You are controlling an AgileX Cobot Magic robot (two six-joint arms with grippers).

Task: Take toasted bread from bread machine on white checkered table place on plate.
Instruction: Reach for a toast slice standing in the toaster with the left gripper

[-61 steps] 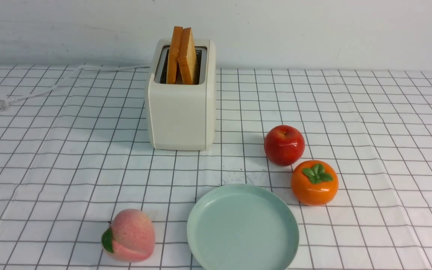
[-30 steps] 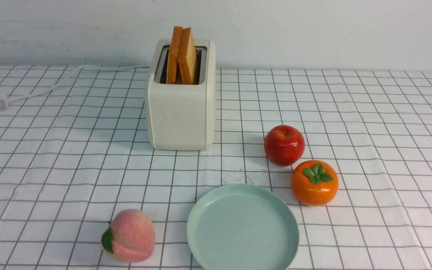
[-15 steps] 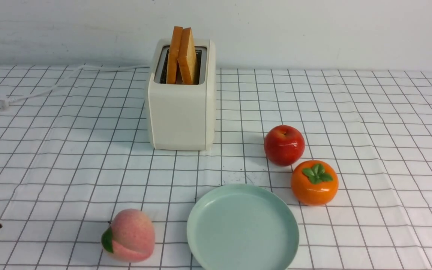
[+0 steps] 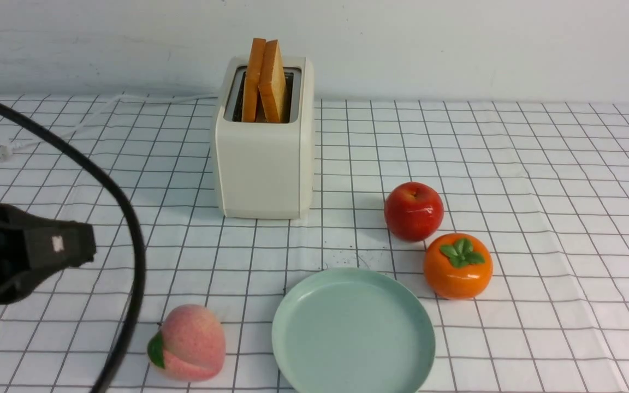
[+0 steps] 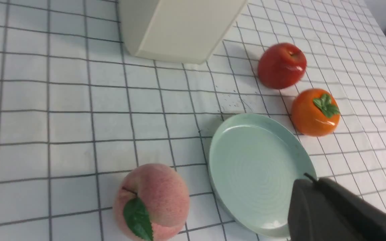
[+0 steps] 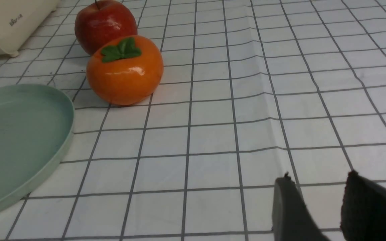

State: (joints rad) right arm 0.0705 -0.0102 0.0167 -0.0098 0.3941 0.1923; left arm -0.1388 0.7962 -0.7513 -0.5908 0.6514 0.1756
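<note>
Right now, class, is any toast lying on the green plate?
No, the plate is bare; both toast slices stand in the toaster.

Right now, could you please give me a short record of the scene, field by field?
toasted bread: two slices standing in the bread machine, not yet taken
bread machine: at the back of the white checkered table
plate: near front, empty
fruit: peach left of the plate; apple and persimmon to its right
left hand: above the table's left side; shut
right hand: open, empty
</note>
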